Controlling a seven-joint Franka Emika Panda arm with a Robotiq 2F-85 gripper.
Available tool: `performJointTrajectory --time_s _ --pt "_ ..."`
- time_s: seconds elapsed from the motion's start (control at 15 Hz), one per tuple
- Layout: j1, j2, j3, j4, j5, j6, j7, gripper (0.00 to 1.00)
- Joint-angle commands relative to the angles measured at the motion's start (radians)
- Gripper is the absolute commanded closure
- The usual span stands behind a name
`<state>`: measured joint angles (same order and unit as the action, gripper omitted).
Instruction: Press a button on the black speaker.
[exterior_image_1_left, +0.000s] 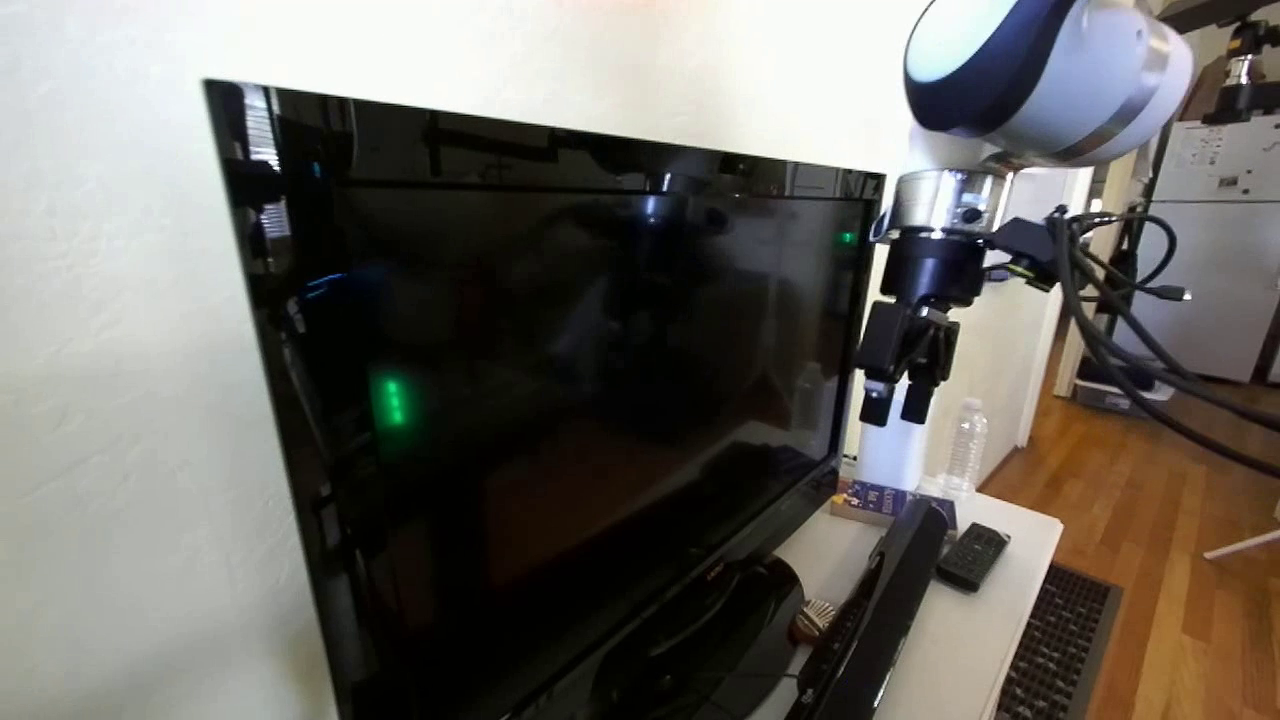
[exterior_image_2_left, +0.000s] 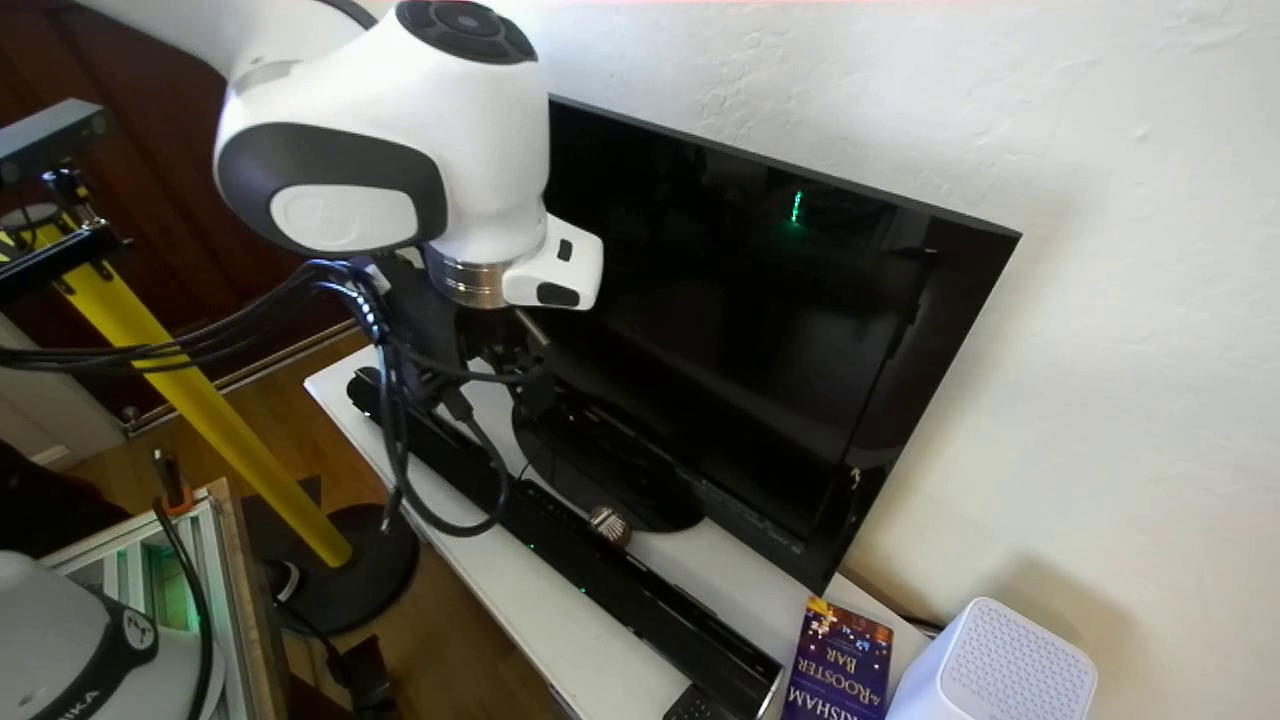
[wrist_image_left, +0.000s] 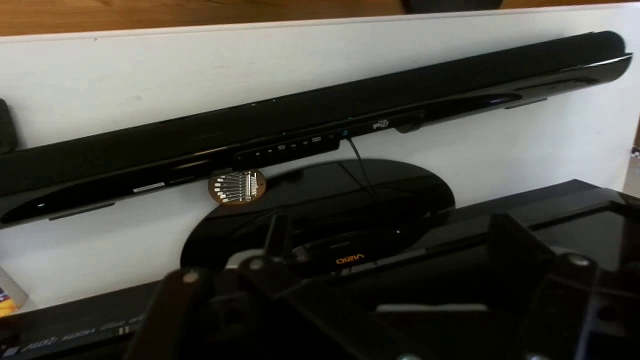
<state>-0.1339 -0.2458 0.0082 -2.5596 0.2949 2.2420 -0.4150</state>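
Observation:
The black speaker is a long, low bar lying on the white table in front of the screen; it shows in both exterior views (exterior_image_1_left: 890, 610) (exterior_image_2_left: 600, 575) and across the wrist view (wrist_image_left: 320, 112). In the wrist view a row of small labelled buttons (wrist_image_left: 287, 147) runs along its edge, near a blue light. My gripper (exterior_image_1_left: 897, 405) is raised well above the table and the speaker, beside the screen, touching neither. In the wrist view its fingers (wrist_image_left: 395, 242) stand wide apart with nothing between them. In an exterior view the arm and cables mostly hide the gripper.
The large black screen (exterior_image_1_left: 580, 380) (exterior_image_2_left: 740, 330) stands behind the speaker. A small thumb piano (wrist_image_left: 237, 187) lies between the speaker and the screen's base. A remote (exterior_image_1_left: 973, 557), a book (exterior_image_2_left: 840, 660), a bottle (exterior_image_1_left: 967, 447) and a white box (exterior_image_2_left: 1020, 665) are near one end.

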Motion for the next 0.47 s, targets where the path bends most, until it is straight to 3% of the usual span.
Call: performJointTrajectory --time_s 0.0,0.13,0.4 --pt "0.066 -0.169 -0.087 -0.049 0.034 -0.074 -0.021 0.00" --pt "0.080 -0.116 -0.102 -0.012 -0.007 -0.059 0.006 0.00" --pt "0.095 -0.158 -0.119 -0.031 0.003 -0.064 0.006 0.00"
